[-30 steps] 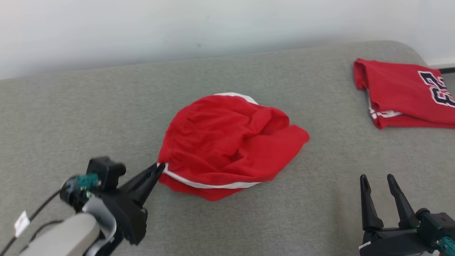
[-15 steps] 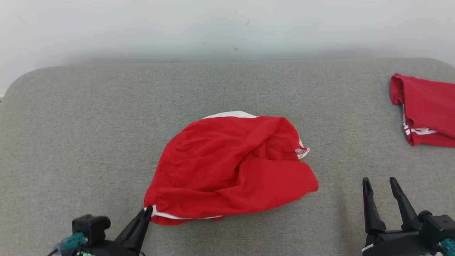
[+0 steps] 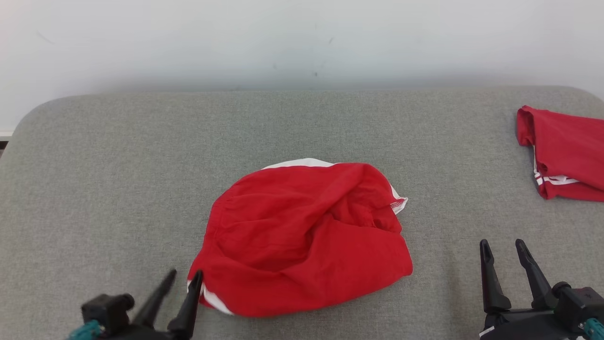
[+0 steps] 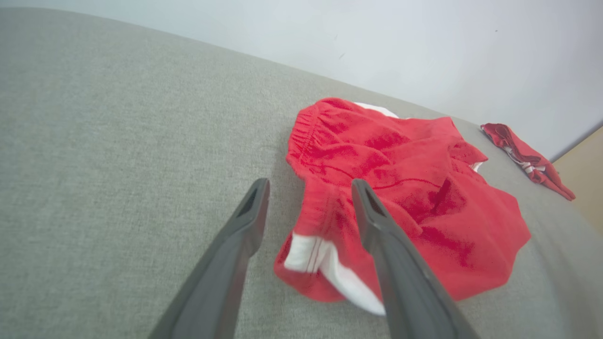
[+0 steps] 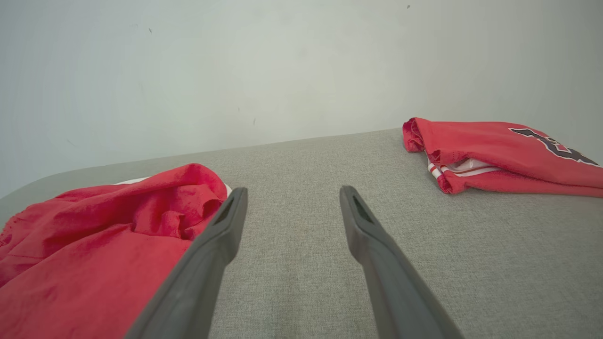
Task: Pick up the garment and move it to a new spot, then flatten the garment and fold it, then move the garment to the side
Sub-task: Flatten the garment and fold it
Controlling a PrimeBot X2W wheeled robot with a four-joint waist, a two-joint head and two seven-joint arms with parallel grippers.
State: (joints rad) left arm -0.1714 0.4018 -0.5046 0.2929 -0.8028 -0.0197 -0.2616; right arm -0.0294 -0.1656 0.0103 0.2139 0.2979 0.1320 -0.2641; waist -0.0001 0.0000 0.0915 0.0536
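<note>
Grey fabric worktop [image 3: 118, 189] meets a white wall [image 3: 283, 38], its far corners rounded, with wide bare cloth on the left. In the head view the red shorts [image 3: 302, 236] lie crumpled at the centre, and a folded red jersey [image 3: 566, 151] sits well apart at the right edge. Half a second ago the left tool [image 3: 187, 272] was pinched on the shorts' white-trimmed corner [image 3: 207, 295]; now its fingers stand parted just beside it. The right tool [image 3: 501, 242] gapes over bare worktop.

Left wrist view: that corner lies between the spread fingers.

Right wrist view: fingers wide apart, shorts to the left, jersey to the right, bare fabric between them.
</note>
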